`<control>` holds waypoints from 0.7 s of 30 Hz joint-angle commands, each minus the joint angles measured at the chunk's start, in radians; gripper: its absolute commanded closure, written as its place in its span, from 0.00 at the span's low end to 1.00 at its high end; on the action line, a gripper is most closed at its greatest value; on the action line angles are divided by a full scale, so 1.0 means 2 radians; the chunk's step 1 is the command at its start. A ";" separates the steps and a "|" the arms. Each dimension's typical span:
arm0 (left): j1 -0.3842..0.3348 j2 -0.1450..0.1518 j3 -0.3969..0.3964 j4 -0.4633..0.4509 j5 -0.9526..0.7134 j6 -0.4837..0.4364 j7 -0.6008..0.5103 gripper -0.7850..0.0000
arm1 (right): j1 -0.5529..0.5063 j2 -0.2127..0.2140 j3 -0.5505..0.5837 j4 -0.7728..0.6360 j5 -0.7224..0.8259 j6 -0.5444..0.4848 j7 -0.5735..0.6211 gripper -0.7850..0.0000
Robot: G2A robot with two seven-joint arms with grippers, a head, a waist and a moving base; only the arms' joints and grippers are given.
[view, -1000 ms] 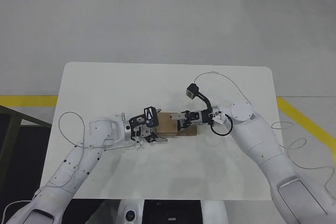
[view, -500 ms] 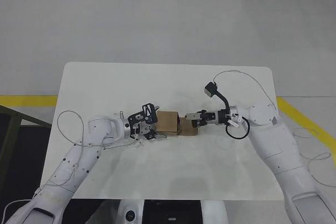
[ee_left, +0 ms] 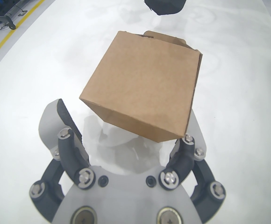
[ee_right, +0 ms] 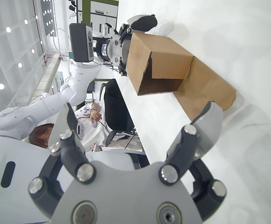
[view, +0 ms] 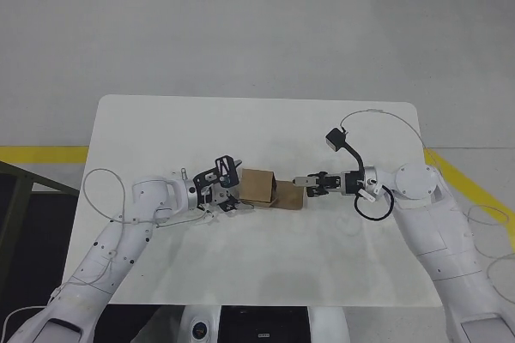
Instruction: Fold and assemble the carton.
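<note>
A brown carton (view: 257, 185) lies on its side on the white table (view: 154, 129), its open end facing my right gripper (view: 302, 182). One long flap (view: 290, 197) lies flat on the table from that open end. In the left wrist view the carton (ee_left: 144, 82) has its closed end just in front of my left gripper (ee_left: 126, 115), which is open, with one finger (ee_left: 191, 131) against the carton's edge. In the right wrist view my right gripper (ee_right: 139, 110) is open and holds nothing, a short way off the flap (ee_right: 208, 87) and the carton (ee_right: 163, 54).
Thin cables (view: 373, 116) loop over the table beside each arm. The table's far half and front strip are bare white surface. Yellow floor tape (view: 34, 154) and a dark frame (view: 9, 223) lie off the table's left side.
My right gripper has pulled back to the right, away from the carton's open end. The left gripper and the carton have stayed roughly in place.
</note>
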 commanded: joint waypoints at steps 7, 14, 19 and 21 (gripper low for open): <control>-0.001 0.000 -0.002 -0.001 -0.003 0.001 -0.001 0.00 | -0.019 0.001 -0.007 0.013 0.005 0.019 -0.017 0.00; 0.000 0.000 -0.001 -0.001 -0.002 0.001 -0.003 0.00 | -0.021 0.000 -0.016 0.039 0.020 0.009 -0.024 0.00; 0.000 0.000 -0.001 -0.002 -0.002 0.002 -0.003 0.00 | -0.019 -0.002 -0.024 0.056 0.034 0.004 -0.030 0.00; 0.000 0.000 0.000 -0.002 -0.002 0.001 -0.003 0.00 | -0.018 -0.004 -0.028 0.065 0.040 0.003 -0.033 0.00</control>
